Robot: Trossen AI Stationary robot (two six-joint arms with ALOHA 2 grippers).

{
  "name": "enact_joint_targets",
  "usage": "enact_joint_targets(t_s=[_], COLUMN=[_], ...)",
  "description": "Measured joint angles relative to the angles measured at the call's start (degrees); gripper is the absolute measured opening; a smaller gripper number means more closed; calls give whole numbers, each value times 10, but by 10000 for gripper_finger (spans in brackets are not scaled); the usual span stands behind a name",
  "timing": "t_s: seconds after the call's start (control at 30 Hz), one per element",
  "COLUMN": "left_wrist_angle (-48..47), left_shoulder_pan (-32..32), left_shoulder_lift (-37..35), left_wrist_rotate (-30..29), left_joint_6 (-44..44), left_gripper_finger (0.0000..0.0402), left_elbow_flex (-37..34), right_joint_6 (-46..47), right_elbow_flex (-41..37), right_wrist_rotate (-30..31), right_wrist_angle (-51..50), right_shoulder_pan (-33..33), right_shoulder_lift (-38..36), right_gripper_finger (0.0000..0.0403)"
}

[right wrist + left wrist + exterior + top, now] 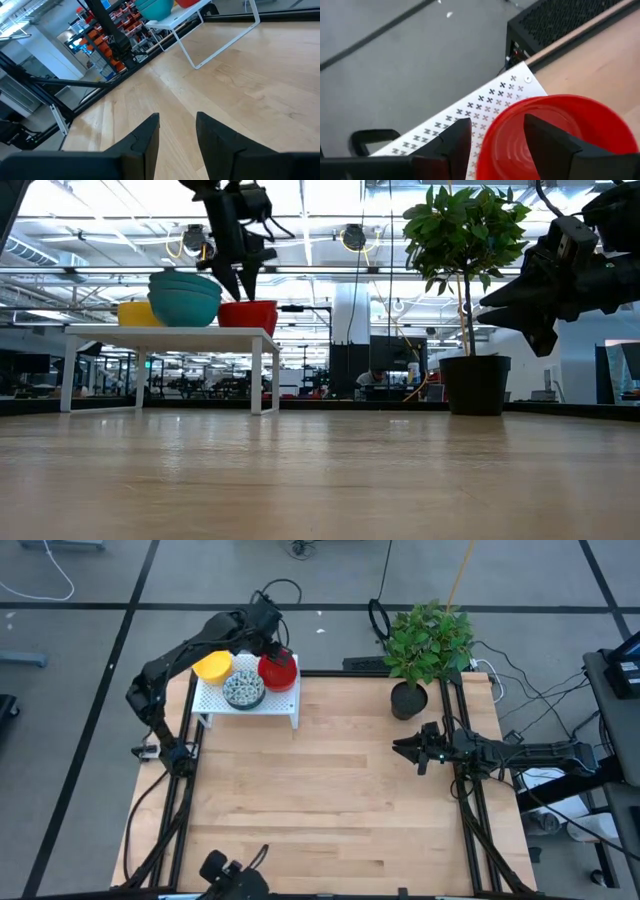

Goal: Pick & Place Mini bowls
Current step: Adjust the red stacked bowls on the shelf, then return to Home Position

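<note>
A white perforated rack point(281, 706) stands at the table's far left corner. On it sit a yellow bowl point(212, 666), a speckled bowl point(243, 690) that looks teal from the side point(185, 300), and a red bowl point(280, 672). My left gripper point(495, 125) is open and points down over the red bowl point(505, 147). One finger is above the bowl's inside and the other is outside its rim, over the rack point(485, 100). In the low view its fingertips point(243, 288) end just above the red bowl's rim point(250, 304). My right gripper point(400, 748) is mostly closed and hovers over the table's right side.
A black pot point(408, 700) with a leafy plant stands at the table's far right, just beyond the right gripper point(500, 305). A black perforated box point(560, 20) lies past the rack off the table's far edge. Bare wood point(320, 800) fills the middle and near side.
</note>
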Motion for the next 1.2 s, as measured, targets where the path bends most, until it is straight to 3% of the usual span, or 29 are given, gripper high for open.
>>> enact_joint_targets(t_s=[0.3, 0.87, 1.2], left_wrist_angle=[41, 41, 43], left_shoulder_pan=[-1, -19, -16], left_shoulder_lift=[-45, 18, -11], left_wrist_rotate=[-6, -28, -17], left_joint_6=[2, 19, 31], left_gripper_finger=[186, 186, 186], left_elbow_flex=[0, 0, 0], right_joint_6=[-11, -24, -22], right_elbow_flex=[0, 0, 0], right_wrist_rotate=[0, 2, 2], right_wrist_angle=[0, 0, 0], right_shoulder_pan=[0, 0, 0], right_shoulder_lift=[0, 0, 0], right_gripper_finger=[116, 116, 116])
